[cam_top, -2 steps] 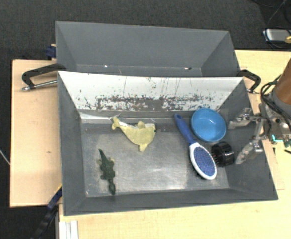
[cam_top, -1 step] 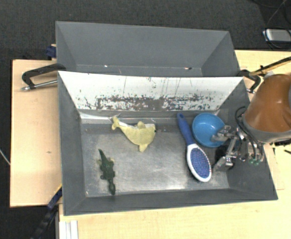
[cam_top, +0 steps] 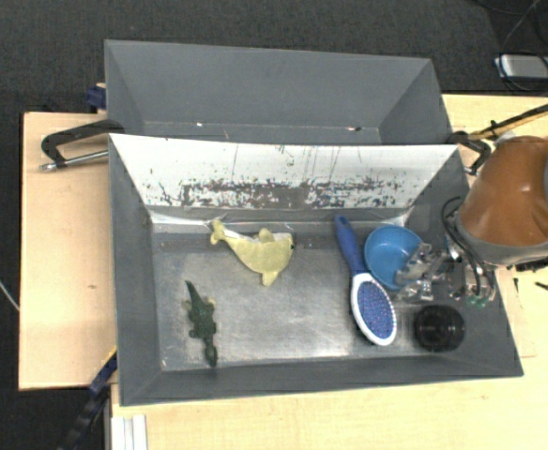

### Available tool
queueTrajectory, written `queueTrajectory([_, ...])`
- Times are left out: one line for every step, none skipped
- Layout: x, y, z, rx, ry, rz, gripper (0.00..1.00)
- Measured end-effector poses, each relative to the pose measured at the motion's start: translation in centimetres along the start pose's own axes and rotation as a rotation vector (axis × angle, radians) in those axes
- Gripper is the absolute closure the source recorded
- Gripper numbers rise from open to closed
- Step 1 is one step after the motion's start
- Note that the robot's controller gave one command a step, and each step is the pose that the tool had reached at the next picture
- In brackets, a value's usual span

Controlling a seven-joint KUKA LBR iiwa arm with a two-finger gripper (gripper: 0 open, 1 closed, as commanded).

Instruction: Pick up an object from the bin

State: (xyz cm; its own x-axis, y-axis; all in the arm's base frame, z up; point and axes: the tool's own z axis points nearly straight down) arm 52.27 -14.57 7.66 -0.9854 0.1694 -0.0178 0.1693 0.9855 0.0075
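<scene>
Gripper [cam_top: 435, 279] sits low in the right end of the bin [cam_top: 133, 279], under the arm's orange cover [cam_top: 510, 195]. Three things crowd it. The blue cup [cam_top: 391, 249] is just left of it and slightly farther back, touching or nearly touching, can't tell which. The black round thing [cam_top: 438, 328] is just on its near side. The blue brush [cam_top: 374, 309] lies left of it.

Brush long axis runs far to near: the handle points to the far wall and the white oval head is at the near end, leaning a bit right toward the black round thing.

Gripper state: can't tell whether it is apart or together, the tip is lost in cables and clutter. Nothing is visibly held.

Judgement: the likely target is the cup or the black round thing. Either takes only a small shift, left and far for the cup, near for the black one. Risk is bumping the neighbour.

Yellow dolphin toy [cam_top: 255, 248] in the far middle and green lizard toy [cam_top: 201, 322] at near left are well apart from the gripper.
</scene>
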Motion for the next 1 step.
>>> queueTrajectory([-2.93,0.44,-0.01,-0.002,0.012,0.025,1.00])
